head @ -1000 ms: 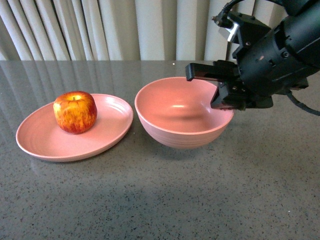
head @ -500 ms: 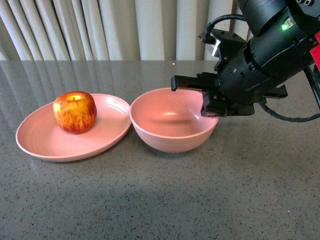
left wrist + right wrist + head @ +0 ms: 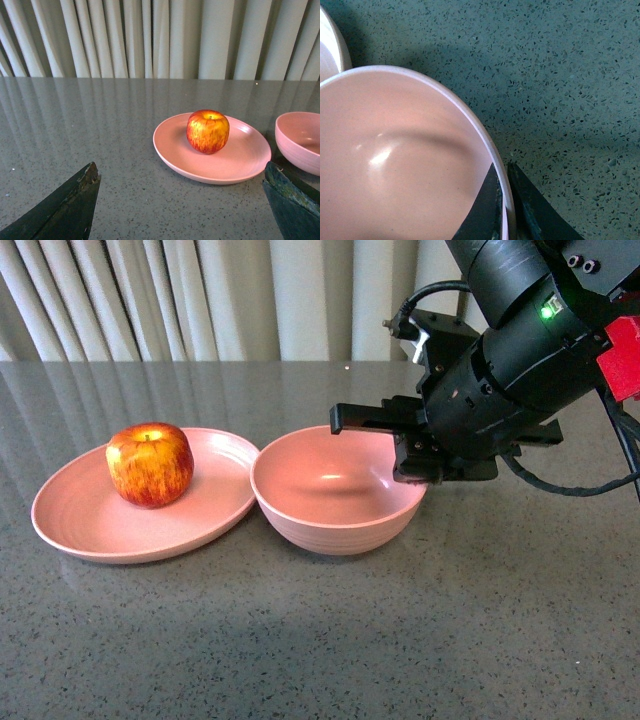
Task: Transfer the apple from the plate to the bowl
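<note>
The red, yellow-streaked apple (image 3: 150, 463) (image 3: 208, 131) rests on the shallow pink plate (image 3: 80, 525) (image 3: 175, 150) at the left. Just right of it stands the deep pink bowl (image 3: 330, 525) (image 3: 297, 135) (image 3: 395, 165), empty, its left rim touching or nearly touching the plate's edge. My right gripper (image 3: 412, 462) (image 3: 504, 200) is shut on the bowl's right rim, one finger inside the wall and one outside. The left gripper (image 3: 182, 185) is open, low over the table on the near side of the plate, with nothing between its fingers; it does not show in the front view.
Everything stands on a grey speckled table (image 3: 320, 640). Pale pleated curtains (image 3: 250, 300) hang behind the table's far edge. The right arm's black body and cables (image 3: 520, 370) rise above the bowl's right side.
The right gripper has carried the bowl leftward and down to the table, closing the gap until the bowl's rim meets the plate. Apple and plate have not moved.
</note>
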Controlling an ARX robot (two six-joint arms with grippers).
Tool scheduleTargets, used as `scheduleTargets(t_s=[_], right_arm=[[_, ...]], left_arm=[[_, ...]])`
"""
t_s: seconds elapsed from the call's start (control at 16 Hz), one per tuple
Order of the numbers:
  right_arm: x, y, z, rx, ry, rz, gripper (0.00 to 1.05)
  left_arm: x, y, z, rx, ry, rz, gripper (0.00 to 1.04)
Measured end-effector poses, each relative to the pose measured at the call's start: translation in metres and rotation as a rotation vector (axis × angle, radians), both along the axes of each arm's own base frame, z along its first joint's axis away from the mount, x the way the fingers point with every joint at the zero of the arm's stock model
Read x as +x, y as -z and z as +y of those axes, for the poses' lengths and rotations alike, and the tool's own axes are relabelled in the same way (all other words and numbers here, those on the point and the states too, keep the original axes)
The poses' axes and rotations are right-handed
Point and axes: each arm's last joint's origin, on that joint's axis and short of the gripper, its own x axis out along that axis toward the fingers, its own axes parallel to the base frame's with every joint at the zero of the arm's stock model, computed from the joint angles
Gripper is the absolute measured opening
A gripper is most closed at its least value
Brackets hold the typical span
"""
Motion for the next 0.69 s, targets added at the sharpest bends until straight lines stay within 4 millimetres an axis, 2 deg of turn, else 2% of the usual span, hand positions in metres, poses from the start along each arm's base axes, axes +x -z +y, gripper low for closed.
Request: scheduleTargets(t_s=[0.12,0.56,0.62,0.69], right_arm=[[0.0,0.0,0.0,-0.002,0.004,0.002,0.19],[0.002,-0.003,-0.003,0.014,0.028,-0.015,0.92],[0.0,-0.008,-0.005,0.03,0.04,-0.024,1.0],[-0.002,-0.02,-0.01,0.055,0.046,-0.058,0.97]], left_arm=[[0.0,0.0,0.0,0.0,0.0,0.0,0.98],[0.0,0.0,0.0,0.0,0.0,0.0,0.98],[0.0,0.0,0.0,0.0,0.0,0.0,0.98],[0.0,0.0,0.0,0.0,0.0,0.0,0.98]])
